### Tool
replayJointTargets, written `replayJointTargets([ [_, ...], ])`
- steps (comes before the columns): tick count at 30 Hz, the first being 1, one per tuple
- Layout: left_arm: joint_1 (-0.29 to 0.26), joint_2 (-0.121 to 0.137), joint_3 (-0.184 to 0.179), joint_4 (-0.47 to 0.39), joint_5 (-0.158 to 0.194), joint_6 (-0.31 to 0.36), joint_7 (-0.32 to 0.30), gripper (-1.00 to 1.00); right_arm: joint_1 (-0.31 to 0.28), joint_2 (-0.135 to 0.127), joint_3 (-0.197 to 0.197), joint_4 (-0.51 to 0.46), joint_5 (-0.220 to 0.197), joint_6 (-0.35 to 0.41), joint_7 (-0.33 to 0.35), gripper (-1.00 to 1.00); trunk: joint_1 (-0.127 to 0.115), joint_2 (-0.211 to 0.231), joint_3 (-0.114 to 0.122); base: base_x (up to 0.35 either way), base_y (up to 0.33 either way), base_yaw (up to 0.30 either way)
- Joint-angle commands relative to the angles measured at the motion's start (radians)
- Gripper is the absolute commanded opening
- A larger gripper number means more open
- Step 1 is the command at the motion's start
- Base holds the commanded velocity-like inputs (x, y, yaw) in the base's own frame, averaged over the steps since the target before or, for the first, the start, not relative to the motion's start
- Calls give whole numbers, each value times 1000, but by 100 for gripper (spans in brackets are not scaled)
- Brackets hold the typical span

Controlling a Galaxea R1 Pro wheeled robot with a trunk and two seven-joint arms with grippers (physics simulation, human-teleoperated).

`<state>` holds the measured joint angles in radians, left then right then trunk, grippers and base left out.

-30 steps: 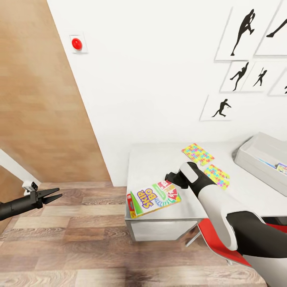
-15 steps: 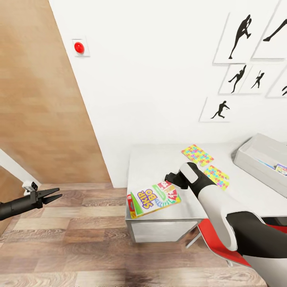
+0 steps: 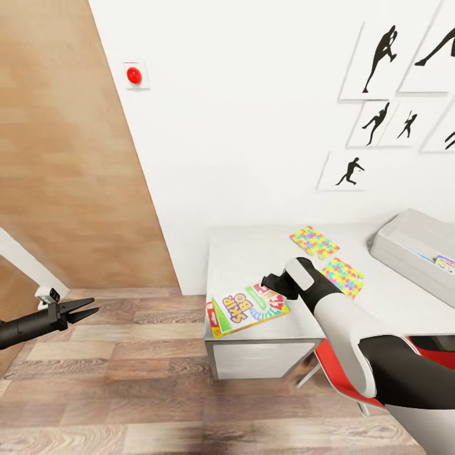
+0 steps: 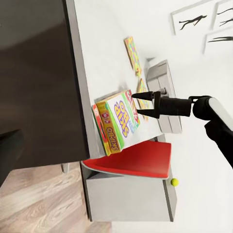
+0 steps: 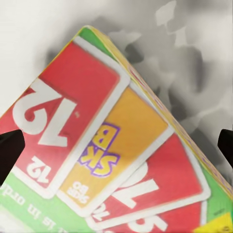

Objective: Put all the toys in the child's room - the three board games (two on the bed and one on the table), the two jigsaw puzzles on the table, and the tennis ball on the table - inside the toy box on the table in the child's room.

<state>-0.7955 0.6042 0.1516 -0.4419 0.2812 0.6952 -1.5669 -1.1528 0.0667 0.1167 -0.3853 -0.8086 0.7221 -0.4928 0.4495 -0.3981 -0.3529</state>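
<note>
the right gripper (image 3: 270, 282) is seen with its two dark fingers spread apart, one fingertip (image 5: 9, 149) at each side of the right wrist view, and nothing is pinched between them. it is placed just over the far end of the skip-bo board game (image 3: 248, 308), whose red and orange printed cards are seen very close between the fingers. this box lies flat at the near corner of the pale grey table (image 3: 246, 259), with one end slightly over the table edge.

the left gripper (image 3: 81, 310) is held well apart from the table, above the wood-plank floor (image 3: 126, 385), and its thin fingers are seen a little apart with nothing between them.

behind the right arm, two jigsaw puzzles are lying flat on the table: one (image 3: 314, 242) nearer to the wall and one (image 3: 344, 277) just beside the white forearm. the light grey toy box (image 3: 404, 249) stands further along the table, and a printed flat thing (image 3: 445, 262) is seen inside it. a red chair (image 3: 335, 373) is partly seen under the table edge. the tennis ball (image 4: 174, 182) is seen in the left wrist view as a small yellow-green spot on a pale surface beyond the chair.
</note>
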Motion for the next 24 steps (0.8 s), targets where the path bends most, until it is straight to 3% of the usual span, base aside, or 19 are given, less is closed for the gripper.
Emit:
replayJointTargets([
  [1, -1, 0, 0, 0, 0, 11, -4, 100, -1, -1, 8, -1, -11, 2, -9, 100, 0, -2, -2, -29, 27, 0],
  [24, -1, 0, -1, 0, 0, 10, -4, 100, -1, -1, 8, -1, -11, 2, -9, 100, 0, -2, -2, -4, 51, 0],
])
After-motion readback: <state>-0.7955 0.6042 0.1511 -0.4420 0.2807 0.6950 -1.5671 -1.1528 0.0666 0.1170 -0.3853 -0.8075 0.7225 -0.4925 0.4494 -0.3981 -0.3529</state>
